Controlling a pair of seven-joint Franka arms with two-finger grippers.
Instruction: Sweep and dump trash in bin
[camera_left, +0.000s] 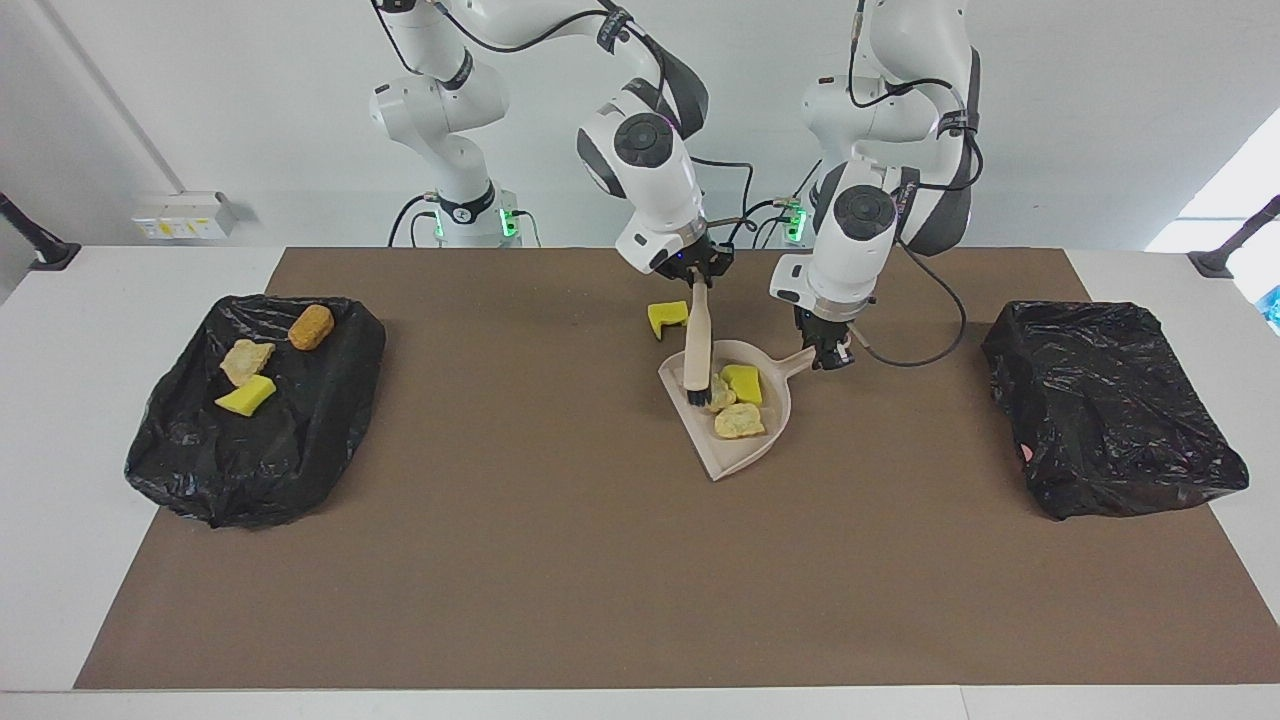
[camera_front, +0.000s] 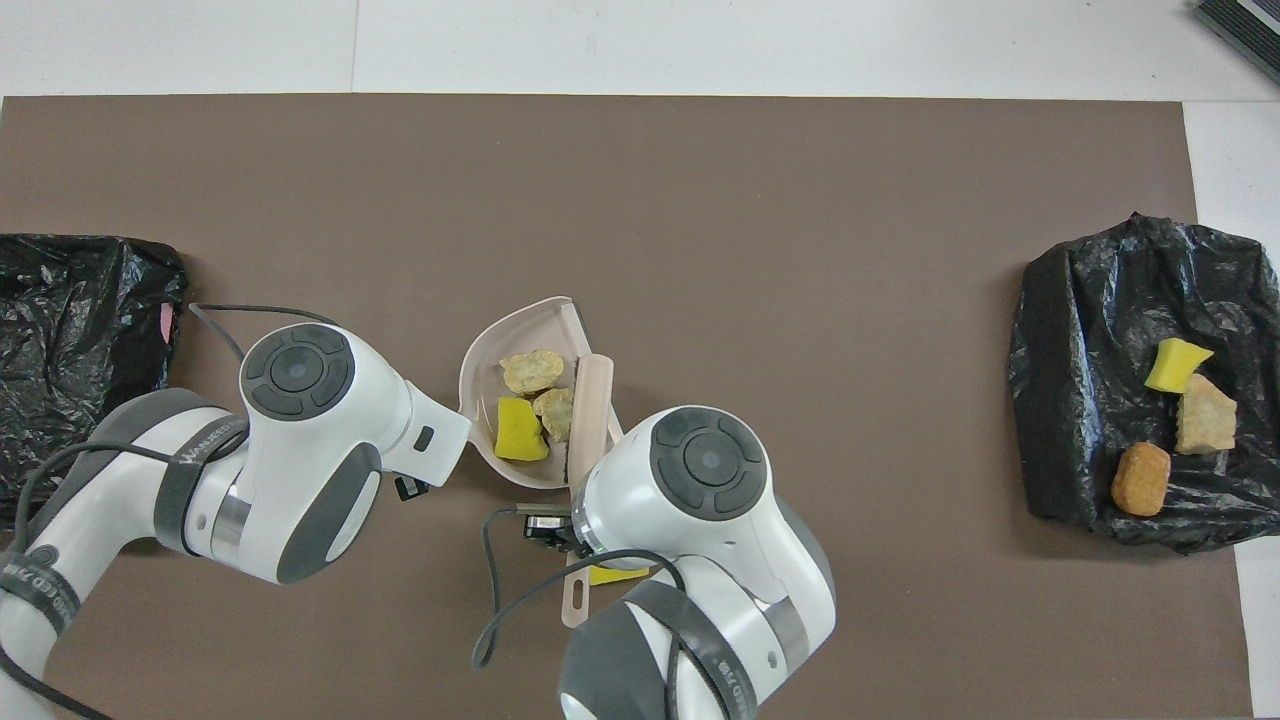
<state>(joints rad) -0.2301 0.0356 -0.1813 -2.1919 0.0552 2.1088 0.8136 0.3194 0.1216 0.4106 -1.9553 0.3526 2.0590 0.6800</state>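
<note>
My right gripper (camera_left: 699, 287) pinches the brush (camera_left: 697, 352), bristles in the dustpan (camera_left: 745, 456); my left gripper (camera_left: 829, 357) clamps the dustpan handle (camera_left: 800, 362).

A brown mat (camera_left: 600, 560) covers a white table (camera_left: 60, 420). Both bin bags (camera_left: 250, 420) (camera_left: 1110, 410) are glossy black. The dustpan (camera_left: 745, 455) and brush (camera_left: 697, 345) are beige. The scraps (camera_left: 742, 383) are bright yellow, pale tan and one orange-brown (camera_left: 311, 326).
</note>
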